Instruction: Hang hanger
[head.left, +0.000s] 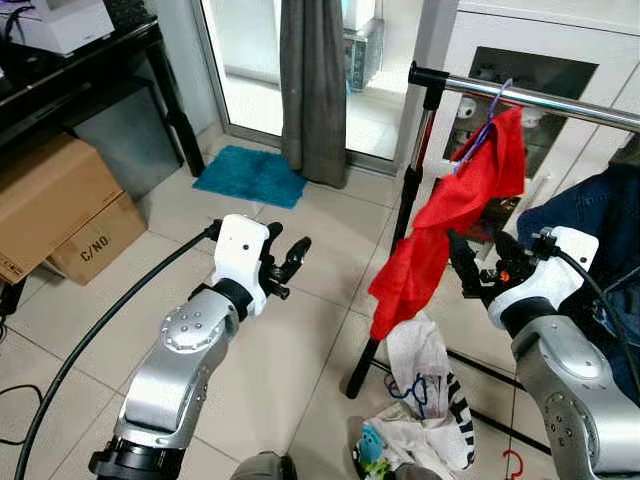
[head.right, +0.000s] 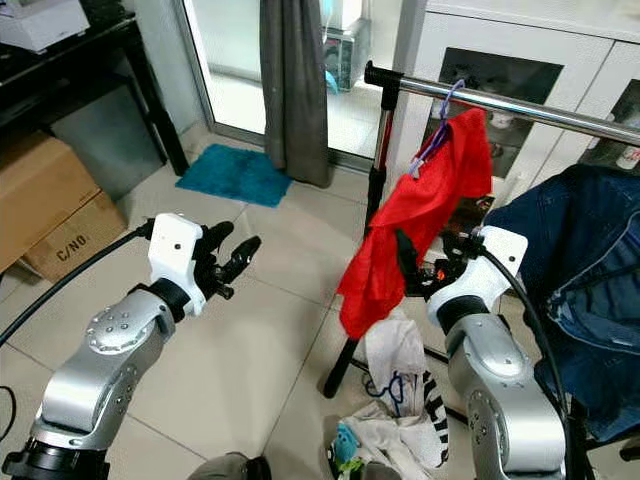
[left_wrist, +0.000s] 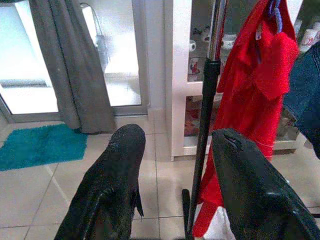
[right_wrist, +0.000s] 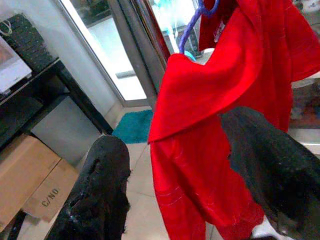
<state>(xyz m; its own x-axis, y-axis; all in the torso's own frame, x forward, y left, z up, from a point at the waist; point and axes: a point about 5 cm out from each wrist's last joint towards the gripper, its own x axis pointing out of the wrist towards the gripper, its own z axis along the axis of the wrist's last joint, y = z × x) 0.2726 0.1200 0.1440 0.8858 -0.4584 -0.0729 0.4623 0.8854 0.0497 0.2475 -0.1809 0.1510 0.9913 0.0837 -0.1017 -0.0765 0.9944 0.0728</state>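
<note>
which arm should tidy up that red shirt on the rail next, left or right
Right, probably. The right gripper is open right beside the red shirt hanging on the rail; the left gripper hovers over floor tiles, farther away.

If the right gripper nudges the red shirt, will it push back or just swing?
Probably just swing: the red shirt hangs in loose folds from a purple hanger hooked over the rail. It looks thin and light, so likely little resistance. The right gripper is open beside it.

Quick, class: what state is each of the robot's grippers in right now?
Left gripper: open, holding nothing, raised over the floor.
Right gripper: open, holding nothing, beside the red garment on the purple hanger.
</note>
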